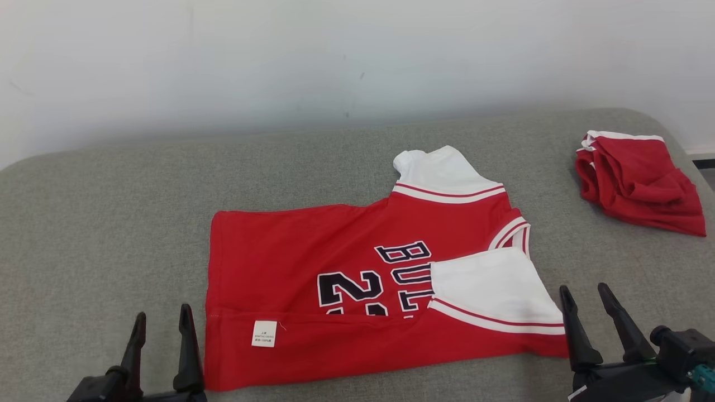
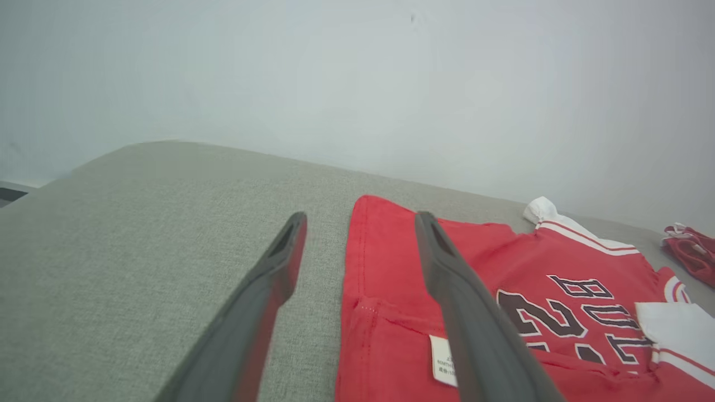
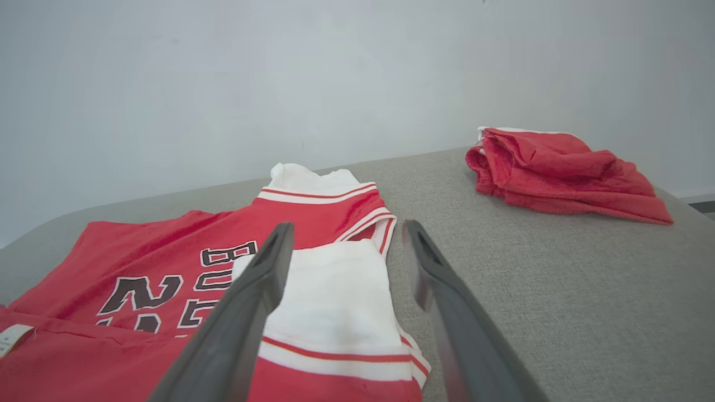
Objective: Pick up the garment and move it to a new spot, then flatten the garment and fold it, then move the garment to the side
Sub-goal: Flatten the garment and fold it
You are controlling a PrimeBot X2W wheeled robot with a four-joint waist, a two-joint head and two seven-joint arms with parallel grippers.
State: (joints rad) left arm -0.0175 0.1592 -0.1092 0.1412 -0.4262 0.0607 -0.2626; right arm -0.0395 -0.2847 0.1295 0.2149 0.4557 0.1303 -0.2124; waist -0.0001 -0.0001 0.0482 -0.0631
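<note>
Left tool point(image 1: 162, 317) and right tool point(image 1: 584, 291) sit low by the jersey's point(image 1: 268, 257) near corners, fingers spread wide, gripping nothing.

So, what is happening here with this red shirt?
A two-armed robot is folding a red BULLS jersey on a grey surface. The jersey's near edge is folded up over its front, with the white tag on top. The left gripper and right gripper stand open at the near corners, holding nothing. A second red garment lies bunched at the far right.
</note>
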